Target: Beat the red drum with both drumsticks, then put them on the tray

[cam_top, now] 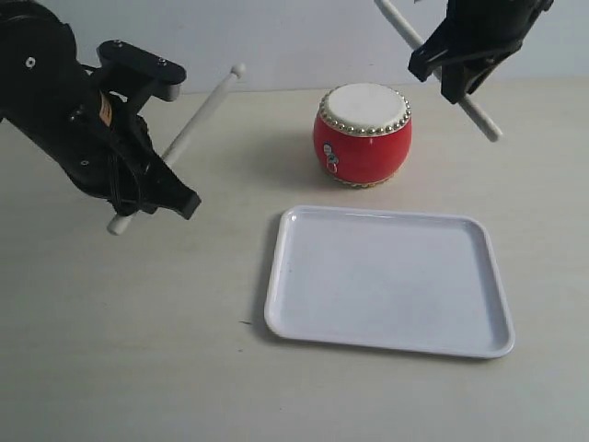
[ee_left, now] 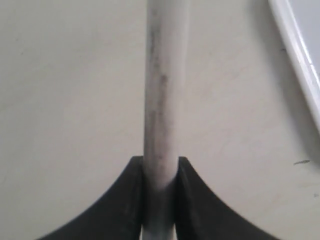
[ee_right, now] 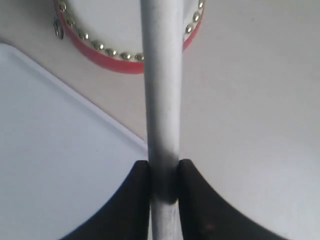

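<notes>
The red drum (cam_top: 362, 136), with a cream skin and gold studs, stands behind the white tray (cam_top: 389, 281). My left gripper (cam_top: 147, 189) is shut on one pale drumstick (cam_top: 198, 118). That stick slants up toward the drum, and its tip stays well left of it. In the left wrist view both black fingers clamp the drumstick (ee_left: 162, 100) at my left gripper (ee_left: 161, 162). My right gripper (cam_top: 451, 78) is shut on the other drumstick (cam_top: 480, 118), held tilted above the drum's right side. The right wrist view shows that drumstick (ee_right: 161, 100) pinched in my right gripper (ee_right: 164, 165), crossing over the drum (ee_right: 107, 60).
The pale tabletop (cam_top: 129, 350) runs around the tray and the drum. The tray's rim (ee_left: 300, 45) shows at the edge of the left wrist view. One of its corners, the tray (ee_right: 50, 150), lies under the right stick.
</notes>
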You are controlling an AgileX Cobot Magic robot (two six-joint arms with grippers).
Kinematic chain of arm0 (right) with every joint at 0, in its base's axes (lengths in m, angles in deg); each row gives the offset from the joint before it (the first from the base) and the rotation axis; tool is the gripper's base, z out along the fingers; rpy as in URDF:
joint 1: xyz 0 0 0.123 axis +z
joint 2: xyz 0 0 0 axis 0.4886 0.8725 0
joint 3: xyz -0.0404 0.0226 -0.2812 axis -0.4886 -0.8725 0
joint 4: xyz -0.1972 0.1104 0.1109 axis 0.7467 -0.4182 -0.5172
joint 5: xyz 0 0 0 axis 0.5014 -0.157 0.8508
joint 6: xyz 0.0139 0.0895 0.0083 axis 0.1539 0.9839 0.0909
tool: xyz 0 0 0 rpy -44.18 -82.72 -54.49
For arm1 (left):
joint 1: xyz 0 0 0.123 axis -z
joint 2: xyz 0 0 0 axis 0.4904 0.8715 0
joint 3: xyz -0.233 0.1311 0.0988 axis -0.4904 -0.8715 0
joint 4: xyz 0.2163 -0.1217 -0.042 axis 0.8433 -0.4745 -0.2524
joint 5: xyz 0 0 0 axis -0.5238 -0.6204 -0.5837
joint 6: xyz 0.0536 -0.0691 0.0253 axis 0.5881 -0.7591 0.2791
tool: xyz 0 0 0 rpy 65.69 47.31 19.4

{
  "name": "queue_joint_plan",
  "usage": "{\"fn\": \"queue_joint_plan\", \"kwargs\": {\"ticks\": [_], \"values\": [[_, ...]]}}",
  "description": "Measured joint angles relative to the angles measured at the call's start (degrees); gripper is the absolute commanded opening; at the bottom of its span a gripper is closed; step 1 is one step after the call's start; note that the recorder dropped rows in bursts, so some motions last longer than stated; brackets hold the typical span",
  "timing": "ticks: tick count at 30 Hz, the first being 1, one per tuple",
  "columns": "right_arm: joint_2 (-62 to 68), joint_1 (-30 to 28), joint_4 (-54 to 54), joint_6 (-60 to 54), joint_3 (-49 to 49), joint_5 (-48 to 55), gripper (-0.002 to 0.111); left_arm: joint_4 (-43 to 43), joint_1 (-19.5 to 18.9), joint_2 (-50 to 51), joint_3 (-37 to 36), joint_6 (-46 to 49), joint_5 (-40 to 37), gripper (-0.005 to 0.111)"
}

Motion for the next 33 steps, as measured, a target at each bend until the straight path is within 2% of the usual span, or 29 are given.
{"fn": "queue_joint_plan", "kwargs": {"ticks": [4, 10, 17, 22, 26, 33], "values": [[0.0, 0.0, -0.9, 0.1, -5.9, 0.2, 0.000, -3.6, 0.1, 0.2, 0.9, 6.7, 2.4, 0.000], [0.5, 0.0, 0.1, 1.1, -6.9, 0.2, 0.000, -17.1, 0.3, 7.1, 12.8, 20.8, -2.6, 0.000], [0.4, 0.0, 0.1, 4.6, -10.9, 0.1, 0.000, -18.8, 0.5, 18.8, 27.6, 22.8, -13.1, 0.000], [0.4, 0.0, 0.1, 7.0, -14.5, 0.2, 0.000, -18.8, 0.5, 25.1, 35.1, 22.6, -17.0, 0.000], [-1.0, 0.0, 0.1, 7.4, -14.8, 0.1, 0.000, -19.0, 0.5, 26.9, 37.8, 22.5, -18.1, 0.000], [-8.4, 0.0, -1.1, 7.4, -12.4, -2.8, 0.000, -18.6, 0.5, 28.0, 38.4, 22.5, -18.1, 0.000]]}}
